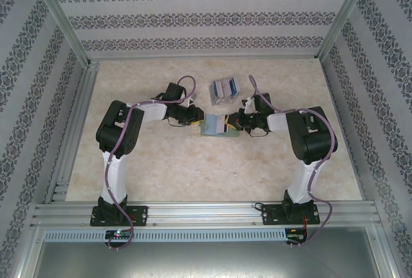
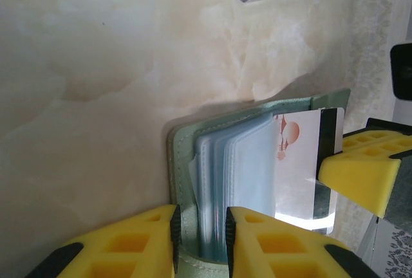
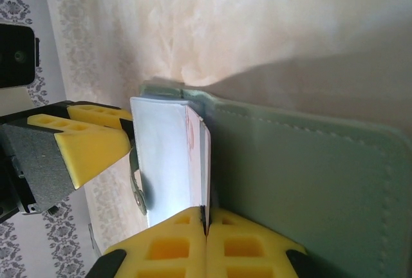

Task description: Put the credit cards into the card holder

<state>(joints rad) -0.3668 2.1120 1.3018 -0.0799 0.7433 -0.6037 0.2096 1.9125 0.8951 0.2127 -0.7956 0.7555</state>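
Left tool (image 2: pixel 201 220): you are closing it on the near edge of the card holder (image 3: pixel 302 175), cover and sleeves (image 2: pixel 248 175) between its fingers.
Right tool (image 3: pixel 206 217): closed on the striped end of a white card (image 2: pixel 299 156).
Card: its other end overlaps the clear sleeves.
Card holder: open on the counter (image 1: pixel 161 162), between your two tools.
Remaining cards (image 1: pixel 224 89): just behind the card holder.

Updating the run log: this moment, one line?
left gripper: closing on grey-green folding card holder | right gripper: shut on white plastic card | card: partly inserted
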